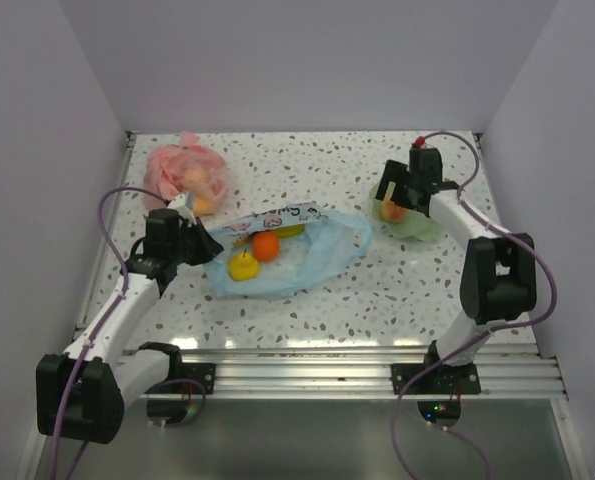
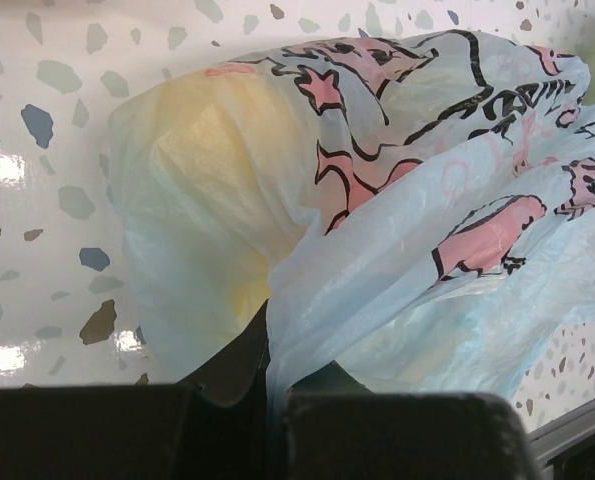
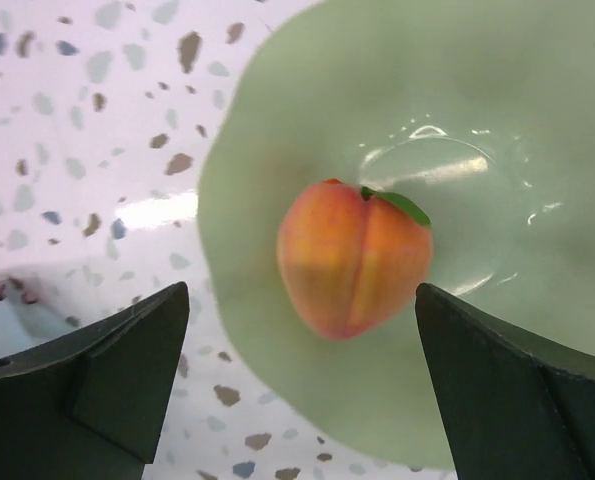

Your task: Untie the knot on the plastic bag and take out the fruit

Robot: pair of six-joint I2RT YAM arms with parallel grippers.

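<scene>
The light-blue plastic bag (image 1: 307, 258) lies flat mid-table, its printed white band (image 2: 397, 110) toward the back. An orange fruit (image 1: 265, 246) and a yellow fruit (image 1: 243, 266) sit in its left part, with a yellow shape (image 2: 212, 170) showing through the film. My left gripper (image 1: 206, 246) is shut on a fold of the plastic bag (image 2: 377, 300) at its left end. My right gripper (image 1: 391, 203) hangs open over a pale green plate (image 1: 424, 226). A peach-coloured fruit (image 3: 352, 255) lies on that plate (image 3: 477, 110), below and between the spread fingers (image 3: 127, 360), untouched.
A pink-red translucent bag (image 1: 185, 172) with orange-yellow fruit inside sits at the back left, close behind my left arm. White walls close in the table on three sides. An aluminium rail (image 1: 327, 365) runs along the near edge.
</scene>
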